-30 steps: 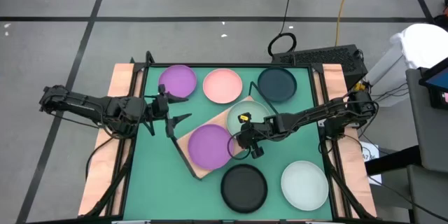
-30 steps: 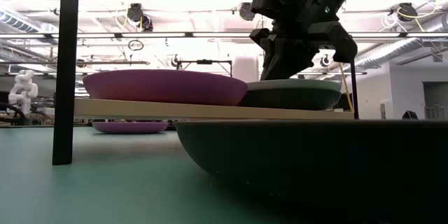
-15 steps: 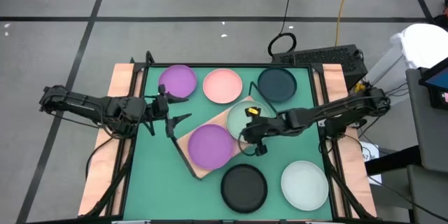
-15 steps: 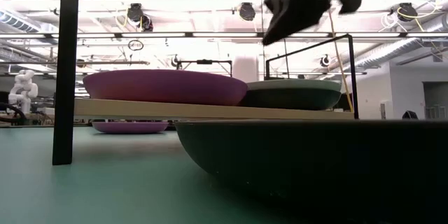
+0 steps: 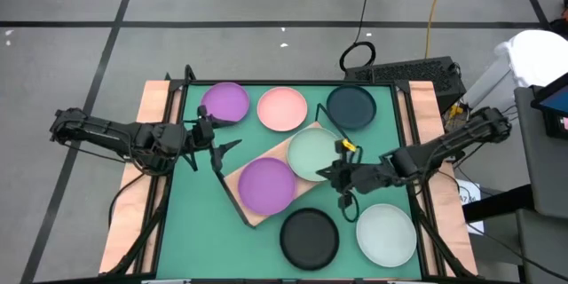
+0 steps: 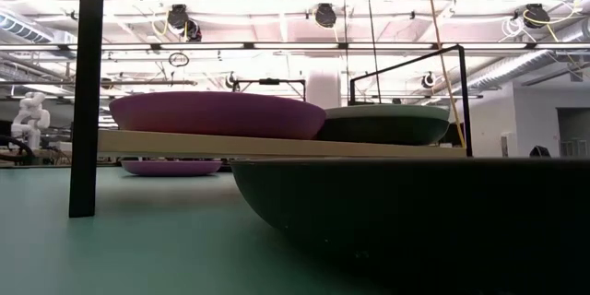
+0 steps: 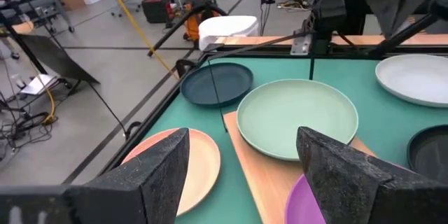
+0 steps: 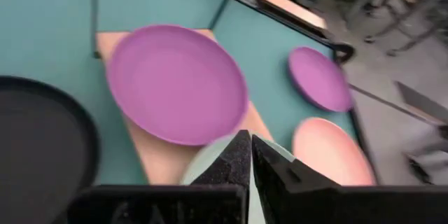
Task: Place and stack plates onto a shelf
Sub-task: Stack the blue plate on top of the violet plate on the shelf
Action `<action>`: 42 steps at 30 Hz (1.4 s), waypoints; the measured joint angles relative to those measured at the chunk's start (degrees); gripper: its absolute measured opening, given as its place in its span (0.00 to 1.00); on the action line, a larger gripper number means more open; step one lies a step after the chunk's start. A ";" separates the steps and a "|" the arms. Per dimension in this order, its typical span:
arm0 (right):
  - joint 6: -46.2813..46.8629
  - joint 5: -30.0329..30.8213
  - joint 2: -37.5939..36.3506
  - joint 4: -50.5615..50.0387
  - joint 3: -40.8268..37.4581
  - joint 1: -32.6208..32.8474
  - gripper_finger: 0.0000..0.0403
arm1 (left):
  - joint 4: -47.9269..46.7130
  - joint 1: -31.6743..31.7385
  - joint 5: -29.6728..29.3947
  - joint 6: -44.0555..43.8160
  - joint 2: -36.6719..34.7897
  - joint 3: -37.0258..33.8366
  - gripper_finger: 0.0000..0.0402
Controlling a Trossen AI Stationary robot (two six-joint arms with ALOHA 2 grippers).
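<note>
The wooden shelf [image 5: 257,206] lies slantwise mid-table. On it rest a purple plate [image 5: 266,185] and a pale mint plate [image 5: 313,153], side by side on their bases. Another purple plate [image 5: 224,103], a pink plate [image 5: 282,109] and a dark teal plate [image 5: 351,107] sit along the far edge. A black plate [image 5: 310,237] and a whitish plate [image 5: 386,234] sit near the front. My right gripper [image 5: 330,174] hovers shut, holding nothing, above the mint plate's near right rim. My left gripper [image 5: 222,153] stands open left of the shelf.
Thin black wire frames [image 6: 88,92] rise at the shelf's ends. Bare green table [image 5: 200,222] lies at the near left, in front of the left arm. Beyond the table's far right corner sit a cable loop and dark equipment [image 5: 399,73] on the floor.
My right gripper has risen, staying shut, from low between the two shelf plates. It has drawn back toward the table's right edge and out of the top of the low view. The plates on the shelf have stayed put.
</note>
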 joint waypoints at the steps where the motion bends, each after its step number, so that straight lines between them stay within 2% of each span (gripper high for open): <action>1: 0.24 2.13 -0.41 -0.79 0.00 0.65 0.00 | -0.02 0.00 0.00 0.00 0.00 0.00 0.67; 6: 2.54 10.03 -1.83 -4.07 0.00 3.33 0.00 | -0.01 0.00 0.00 -0.22 0.00 0.00 0.67; 15: 3.81 14.88 -2.20 -5.69 0.00 5.57 0.00 | -0.63 0.00 -0.07 -2.85 0.00 0.00 0.67; 20: 3.81 15.67 -2.20 -6.69 0.00 5.60 0.00 | -1.68 0.00 -0.07 -3.63 0.00 0.00 0.67; 28: 4.47 25.52 -2.20 -7.74 0.00 5.85 0.00 | -3.99 0.00 -0.07 -4.52 0.00 0.00 0.67; 34: 4.10 26.70 -2.20 -7.75 0.00 5.86 0.00 | -5.25 0.00 -0.26 -4.56 0.00 0.00 0.67; 42: 3.13 26.72 -2.20 -7.74 0.00 5.86 0.00 | -10.68 0.00 -7.05 -8.18 0.43 0.00 0.67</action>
